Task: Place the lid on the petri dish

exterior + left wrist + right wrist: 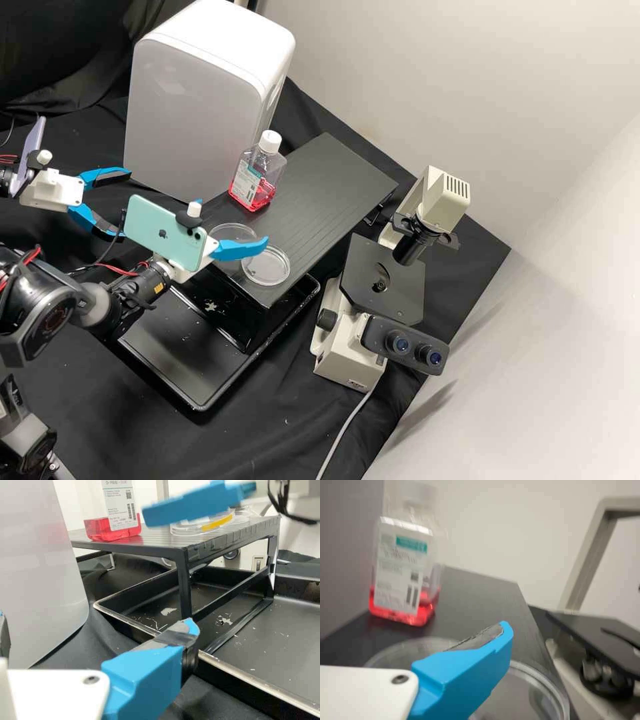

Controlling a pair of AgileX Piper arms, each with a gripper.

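Petri dish (268,265) should be covered squarely, lid (232,233) kept level; right hand is fully open, left hand (119,202) is held open.

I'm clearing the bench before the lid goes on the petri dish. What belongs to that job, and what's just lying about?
Job: clear dish half near the bottle; clear dish half at the platform edge (unclear which is the lid); right gripper over them.
Lying about: bottle; white box; microscope; black tray; left gripper, fingers open.
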